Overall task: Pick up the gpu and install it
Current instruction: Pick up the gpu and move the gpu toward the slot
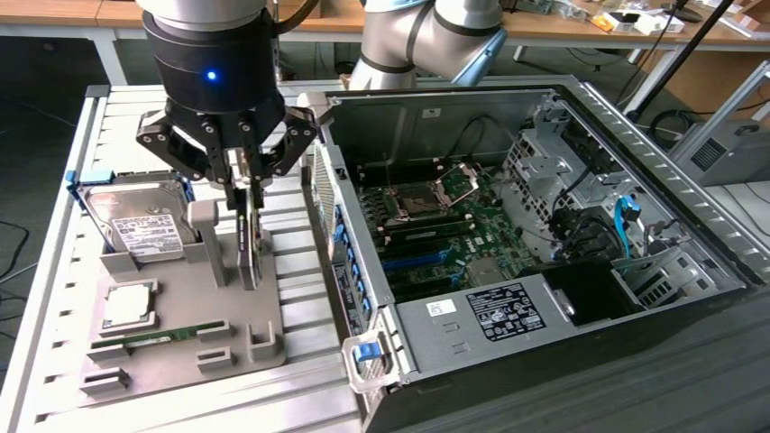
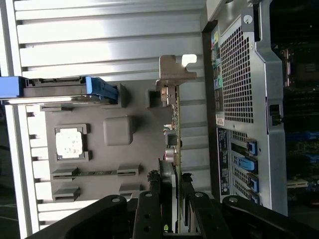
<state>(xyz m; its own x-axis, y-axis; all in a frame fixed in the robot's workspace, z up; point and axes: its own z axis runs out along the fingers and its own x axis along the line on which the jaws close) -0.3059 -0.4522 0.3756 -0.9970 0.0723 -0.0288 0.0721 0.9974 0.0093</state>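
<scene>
The gripper (image 1: 244, 183) clamps the thin dark upright gpu card (image 1: 249, 248); it wants lifting dead straight out of its grey holder (image 1: 223, 302).

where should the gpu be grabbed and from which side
Pinch the gpu across its flat faces at the upper edge, coming straight down from above. It stands on edge in the grey holder, with its upper edge clear and the bracket at one end.

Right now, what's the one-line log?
gripper: shut on thin dark card with silvery bracket | card: upright on grey holder tray | computer case: open
</scene>
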